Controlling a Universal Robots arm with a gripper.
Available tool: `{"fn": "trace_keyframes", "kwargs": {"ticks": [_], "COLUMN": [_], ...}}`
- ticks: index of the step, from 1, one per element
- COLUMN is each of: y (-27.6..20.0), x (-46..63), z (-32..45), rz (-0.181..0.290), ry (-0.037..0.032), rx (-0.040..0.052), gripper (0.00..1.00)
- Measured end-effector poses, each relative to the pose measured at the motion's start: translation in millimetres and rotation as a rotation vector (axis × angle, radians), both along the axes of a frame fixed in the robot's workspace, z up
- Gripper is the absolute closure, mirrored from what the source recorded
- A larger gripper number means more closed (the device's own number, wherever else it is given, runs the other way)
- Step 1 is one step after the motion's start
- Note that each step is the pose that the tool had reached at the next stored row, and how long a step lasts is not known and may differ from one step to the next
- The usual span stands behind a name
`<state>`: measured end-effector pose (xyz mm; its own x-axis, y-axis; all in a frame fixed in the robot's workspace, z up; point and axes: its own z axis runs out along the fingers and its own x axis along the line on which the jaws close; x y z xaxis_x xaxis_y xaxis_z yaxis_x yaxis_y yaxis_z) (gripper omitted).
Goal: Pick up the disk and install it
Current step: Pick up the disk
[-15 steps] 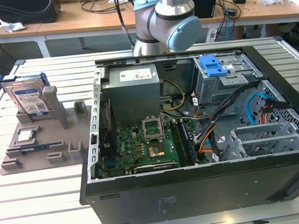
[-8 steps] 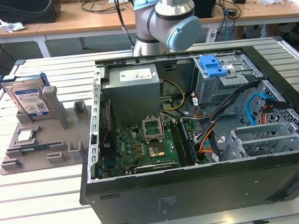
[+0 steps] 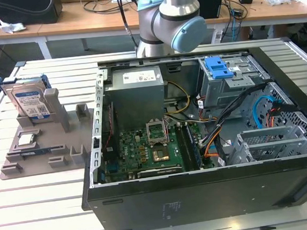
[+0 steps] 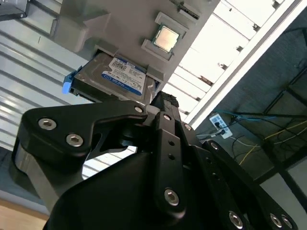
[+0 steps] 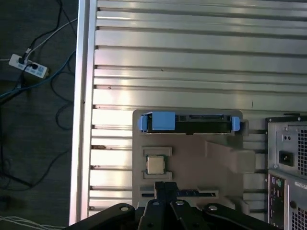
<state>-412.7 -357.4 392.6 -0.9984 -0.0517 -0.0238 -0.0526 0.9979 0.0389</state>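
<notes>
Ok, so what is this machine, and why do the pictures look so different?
It is a robot arm beside an opened computer on a slatted table. One picture comes from a camera off the arm that sees the whole scene. The other two come from cameras riding near the arm's wrist, so they look past its black fingers. On a grey stand next to the computer sit the disk, silver with a blue frame and propped on its edge, and a small square chip. The fingers are closed together and hold nothing; the disk rests in its stand.
</notes>
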Motion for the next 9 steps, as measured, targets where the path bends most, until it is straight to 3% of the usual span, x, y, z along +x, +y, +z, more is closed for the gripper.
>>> {"fn": "trace_keyframes", "kwargs": {"ticks": [4,9], "y": [0.2,1.3], "x": [0.1,0.0], "z": [0.0,0.0], "rz": [0.078,0.113], "ry": [0.0,0.0002], "rx": [0.0002,-0.0037], "gripper": [0.9,0.9]}}
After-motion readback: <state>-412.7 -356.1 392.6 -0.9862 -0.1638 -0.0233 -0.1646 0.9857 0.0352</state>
